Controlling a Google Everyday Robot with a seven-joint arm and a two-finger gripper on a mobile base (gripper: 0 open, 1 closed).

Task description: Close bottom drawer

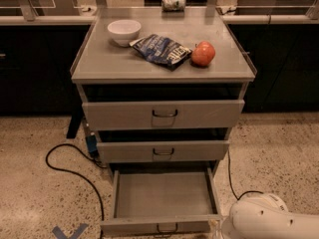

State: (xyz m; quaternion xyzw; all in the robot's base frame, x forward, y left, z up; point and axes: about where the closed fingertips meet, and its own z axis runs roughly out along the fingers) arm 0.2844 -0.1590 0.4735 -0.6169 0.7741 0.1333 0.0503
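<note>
The bottom drawer (162, 198) of the grey cabinet (164, 66) is pulled far out and is empty. Its front panel (129, 226) with a small dark loop handle (167, 229) lies at the lower edge of the view. The middle drawer (162, 152) and the top drawer (163, 114) stick out a little. A white arm segment (269, 218) fills the lower right corner, just right of the bottom drawer's front corner. My gripper itself is out of view.
On the cabinet top are a white bowl (124, 31), a blue chip bag (162, 50), an apple (203, 54) and a can (174, 3). A black cable (65, 171) loops on the floor at left. Blue tape (70, 232) marks the floor. Dark counters stand behind.
</note>
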